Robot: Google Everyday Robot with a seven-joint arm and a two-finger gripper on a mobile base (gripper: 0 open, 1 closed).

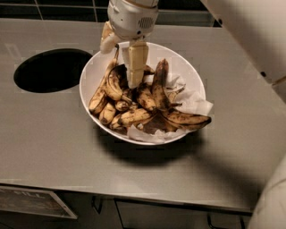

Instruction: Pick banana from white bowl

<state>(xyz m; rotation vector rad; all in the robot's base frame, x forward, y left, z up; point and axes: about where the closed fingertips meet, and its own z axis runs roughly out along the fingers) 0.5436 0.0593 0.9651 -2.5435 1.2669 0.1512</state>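
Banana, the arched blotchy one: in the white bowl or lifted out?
In. The banana lies among other bananas against the white bowl's left wall; the gripper is still above the bowl, over it.
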